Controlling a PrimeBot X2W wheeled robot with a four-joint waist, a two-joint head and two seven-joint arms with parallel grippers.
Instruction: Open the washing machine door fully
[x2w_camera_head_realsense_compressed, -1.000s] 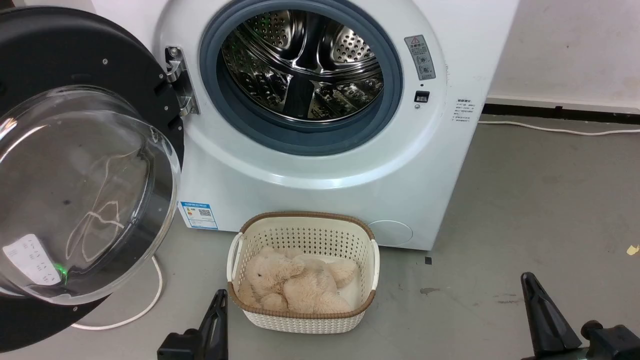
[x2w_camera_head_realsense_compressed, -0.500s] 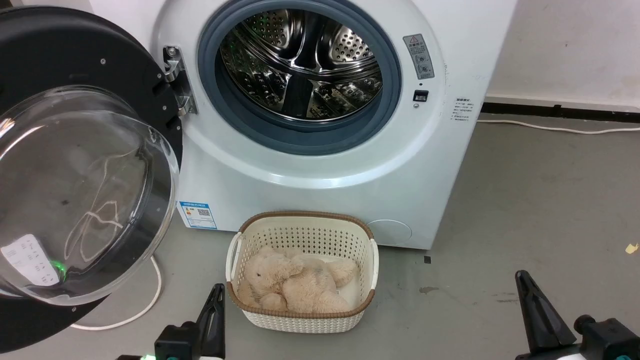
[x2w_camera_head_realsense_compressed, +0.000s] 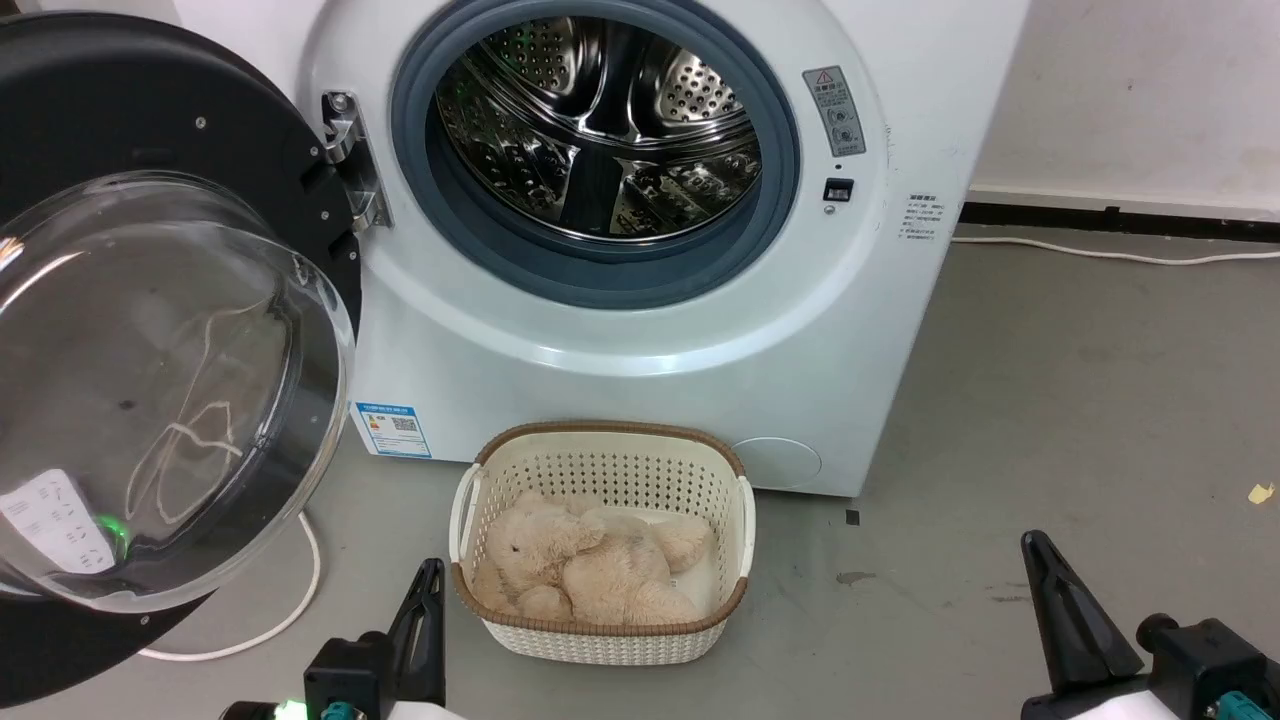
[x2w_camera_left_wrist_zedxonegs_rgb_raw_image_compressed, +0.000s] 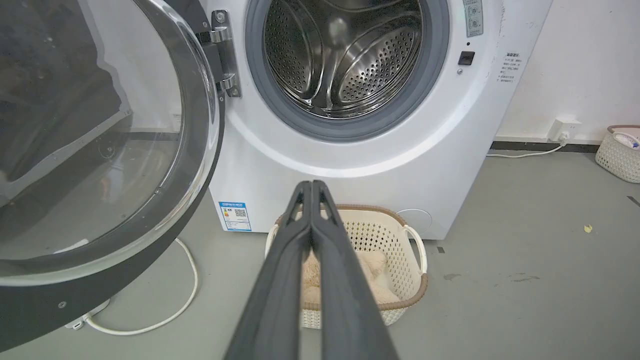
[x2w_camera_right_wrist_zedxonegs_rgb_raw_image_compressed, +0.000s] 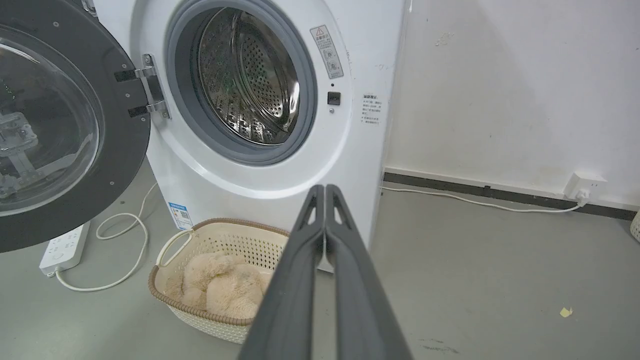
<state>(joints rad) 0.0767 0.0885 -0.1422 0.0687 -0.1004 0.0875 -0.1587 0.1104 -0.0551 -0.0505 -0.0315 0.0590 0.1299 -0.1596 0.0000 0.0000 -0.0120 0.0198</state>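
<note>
The washing machine door (x2w_camera_head_realsense_compressed: 110, 110), a black disc with a bulging clear glass bowl (x2w_camera_head_realsense_compressed: 160, 400), stands swung wide to the left on its steel hinge (x2w_camera_head_realsense_compressed: 345, 160). It also shows in the left wrist view (x2w_camera_left_wrist_zedxonegs_rgb_raw_image_compressed: 100, 150) and the right wrist view (x2w_camera_right_wrist_zedxonegs_rgb_raw_image_compressed: 60, 125). The steel drum (x2w_camera_head_realsense_compressed: 600, 130) lies exposed inside the grey-blue rubber ring. My left gripper (x2w_camera_head_realsense_compressed: 430, 585) sits low at the bottom left, shut with nothing held, well clear of the door. My right gripper (x2w_camera_head_realsense_compressed: 1040, 555) rests at the bottom right, shut and empty too. Its fingers (x2w_camera_right_wrist_zedxonegs_rgb_raw_image_compressed: 325, 192) press together.
A cream basket (x2w_camera_head_realsense_compressed: 600, 455) with a beige plush toy (x2w_camera_head_realsense_compressed: 585, 565) stands on the grey floor before the machine. A white cable (x2w_camera_head_realsense_compressed: 300, 590) loops under the door to a power strip (x2w_camera_right_wrist_zedxonegs_rgb_raw_image_compressed: 62, 247). Another basket (x2w_camera_left_wrist_zedxonegs_rgb_raw_image_compressed: 620, 152) sits by the right wall.
Both grippers have come a little further up into the head view, and the whole picture has shifted slightly. The door has not moved.
</note>
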